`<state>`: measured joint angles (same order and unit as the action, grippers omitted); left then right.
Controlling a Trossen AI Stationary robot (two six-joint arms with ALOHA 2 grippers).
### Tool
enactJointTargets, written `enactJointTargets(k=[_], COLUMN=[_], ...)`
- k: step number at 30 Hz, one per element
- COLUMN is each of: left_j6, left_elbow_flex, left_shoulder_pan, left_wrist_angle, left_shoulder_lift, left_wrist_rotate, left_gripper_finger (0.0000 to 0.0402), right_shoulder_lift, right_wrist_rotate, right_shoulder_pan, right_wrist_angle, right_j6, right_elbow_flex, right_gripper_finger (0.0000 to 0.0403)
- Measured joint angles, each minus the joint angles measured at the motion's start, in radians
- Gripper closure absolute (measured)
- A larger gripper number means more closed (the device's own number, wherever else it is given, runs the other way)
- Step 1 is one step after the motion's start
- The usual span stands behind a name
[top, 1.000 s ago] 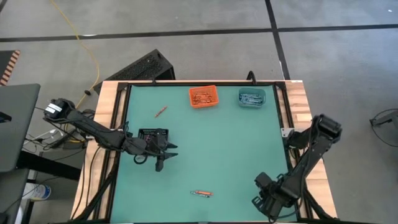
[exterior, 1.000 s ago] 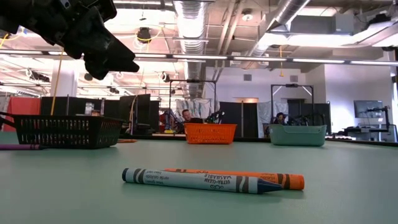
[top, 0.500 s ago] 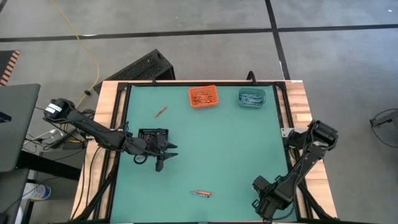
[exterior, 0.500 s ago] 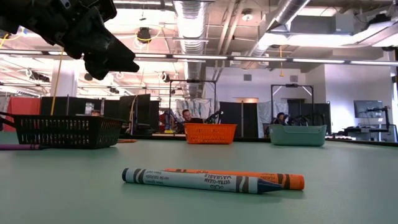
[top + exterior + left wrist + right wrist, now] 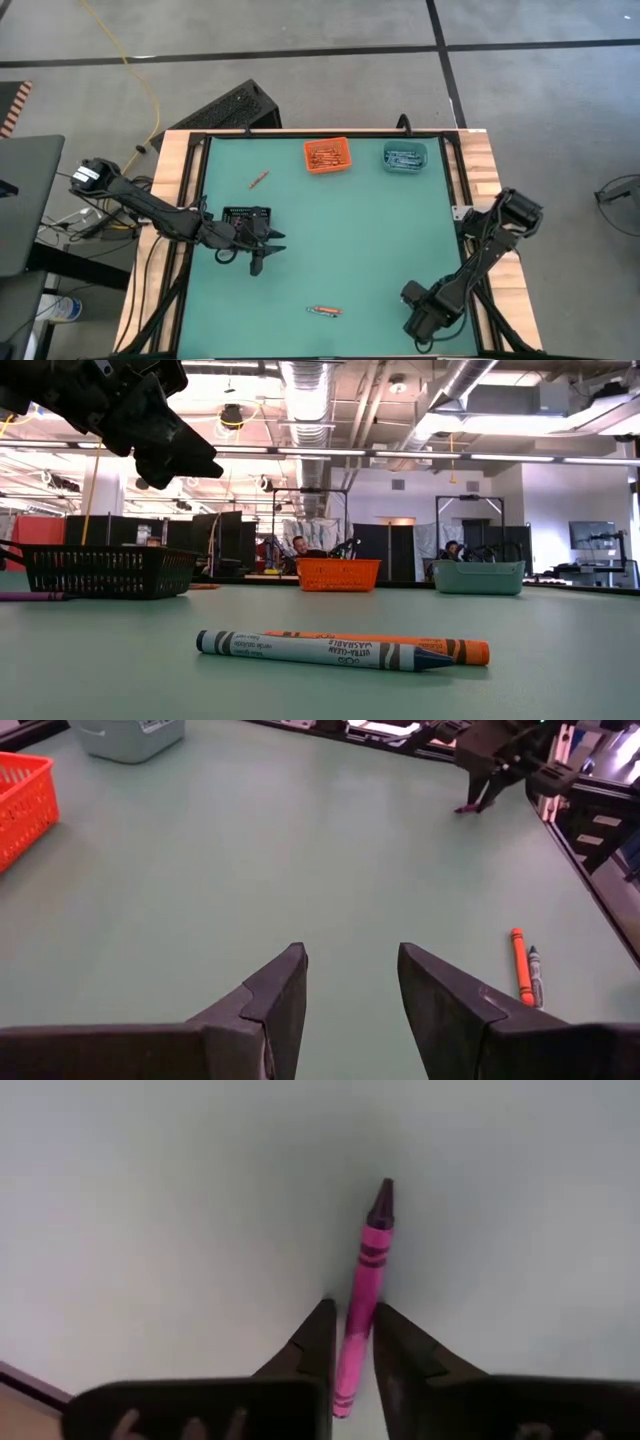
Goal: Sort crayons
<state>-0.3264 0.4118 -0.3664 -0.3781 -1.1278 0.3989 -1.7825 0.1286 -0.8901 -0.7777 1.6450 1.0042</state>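
At the table's near right corner my right gripper (image 5: 418, 328) points down over a pink crayon (image 5: 372, 1245) that lies flat on the green mat, and its fingers are closing on it. My left gripper (image 5: 262, 252) hovers open above the mat beside the black bin (image 5: 247, 214), holding nothing. A blue crayon (image 5: 310, 650) and an orange crayon (image 5: 420, 648) lie side by side near the front edge. Another orange crayon (image 5: 259, 179) lies at the far left. A purple crayon (image 5: 25, 596) rests left of the black bin. My right gripper is closing on the pink crayon's wrapped shaft (image 5: 358, 1342) with its two fingers, in the half toward the blunt end. The fingers come from above, pointing down, and lie across the crayon. The crayon lies flat on the mat, its dark tip (image 5: 383, 1192) pointing away from the fingers.
An orange bin (image 5: 327, 155) and a teal bin (image 5: 405, 156), both holding crayons, stand along the far edge. A raised black frame (image 5: 455, 190) borders the mat. The mat's middle (image 5: 350, 240) is bare. People sit in the room beyond the table.
My right gripper has sunk toward the mat at the near right corner and shifted a little toward the table's left edge, rolling slightly as it went. My left arm and the crayons near the front edge have kept still.
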Motion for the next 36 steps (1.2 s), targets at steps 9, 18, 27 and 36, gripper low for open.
enactJointTargets(k=[9,18,27,36], left_j6=[0.018,0.019,0.064,0.319], left_elbow_flex=[0.0,0.0,-0.016,-0.023], left_shoulder_pan=[0.0,0.0,0.0,-0.009], left_wrist_angle=[-0.001,-0.002,-0.147,-0.604], left_shoulder_lift=[0.0,0.0,-0.052,-0.215], left_wrist_rotate=[0.0,0.001,0.11,-0.16], left_gripper_finger=[0.0255,0.0255,0.0255,0.0255], right_shoulder_lift=[0.002,0.096,0.198,0.109], right_wrist_rotate=[-0.101,-0.438,-0.899,-0.531], right_shoulder_pan=[0.053,0.136,0.25,0.41], right_wrist_angle=[-0.005,-0.075,0.401,0.967], right_j6=[-0.183,-0.405,-1.03,-1.502], right_elbow_flex=[-0.001,0.08,0.116,0.116], right_gripper_finger=[0.0396,0.0395,0.0395,0.0395])
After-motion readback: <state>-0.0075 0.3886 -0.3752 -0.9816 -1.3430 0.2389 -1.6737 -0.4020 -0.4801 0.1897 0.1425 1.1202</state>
